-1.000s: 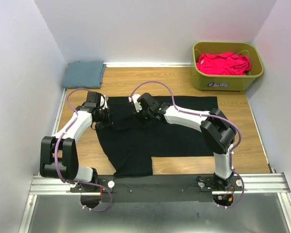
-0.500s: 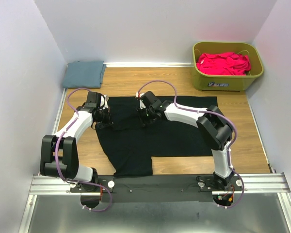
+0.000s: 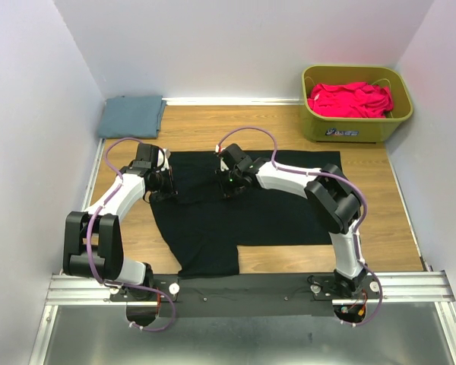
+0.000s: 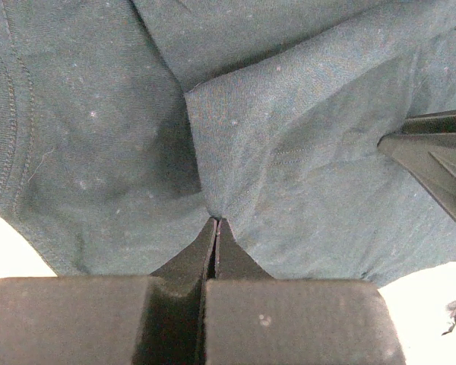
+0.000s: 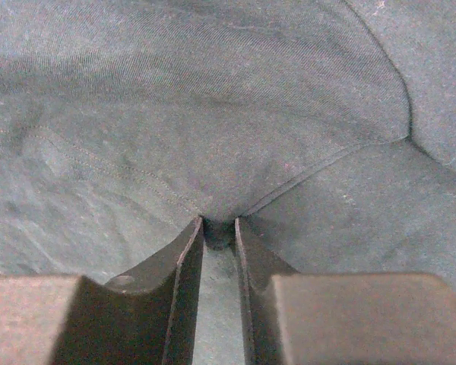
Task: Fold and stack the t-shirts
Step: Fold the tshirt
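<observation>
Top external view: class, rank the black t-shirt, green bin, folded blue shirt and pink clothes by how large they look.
1. black t-shirt, largest by far
2. green bin
3. folded blue shirt and pink clothes: these look about alike, so they are left unranked.
</observation>
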You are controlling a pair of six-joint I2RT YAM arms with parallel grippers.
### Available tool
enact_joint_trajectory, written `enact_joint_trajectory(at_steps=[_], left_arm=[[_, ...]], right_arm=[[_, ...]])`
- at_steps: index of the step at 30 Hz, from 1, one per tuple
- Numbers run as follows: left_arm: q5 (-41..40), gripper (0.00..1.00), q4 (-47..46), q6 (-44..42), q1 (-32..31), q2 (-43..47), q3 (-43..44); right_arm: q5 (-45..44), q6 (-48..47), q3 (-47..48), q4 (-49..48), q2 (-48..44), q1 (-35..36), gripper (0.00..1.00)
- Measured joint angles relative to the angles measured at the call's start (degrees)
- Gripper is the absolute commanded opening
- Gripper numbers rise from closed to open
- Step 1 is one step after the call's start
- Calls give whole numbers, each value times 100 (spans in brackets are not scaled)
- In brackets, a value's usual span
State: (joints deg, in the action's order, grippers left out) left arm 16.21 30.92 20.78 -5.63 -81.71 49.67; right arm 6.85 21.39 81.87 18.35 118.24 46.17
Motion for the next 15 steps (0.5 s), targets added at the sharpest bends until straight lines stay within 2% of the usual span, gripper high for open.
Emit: enact_joint_trajectory(at_steps=[2,3,6,15], left_arm=[[0,0,-11,0,0,0,-9],[0,0,-35,0,0,0,-35],[0,0,-42,0,0,0,-85],[0,0,-42,2,0,0,-105]], right_arm=[[-2,4,11,4,15,0,18],[-2,22,17,13,20,0,12],[-7,39,17,42,22,0,3],[-125,-109,157,345,-7,0,1]])
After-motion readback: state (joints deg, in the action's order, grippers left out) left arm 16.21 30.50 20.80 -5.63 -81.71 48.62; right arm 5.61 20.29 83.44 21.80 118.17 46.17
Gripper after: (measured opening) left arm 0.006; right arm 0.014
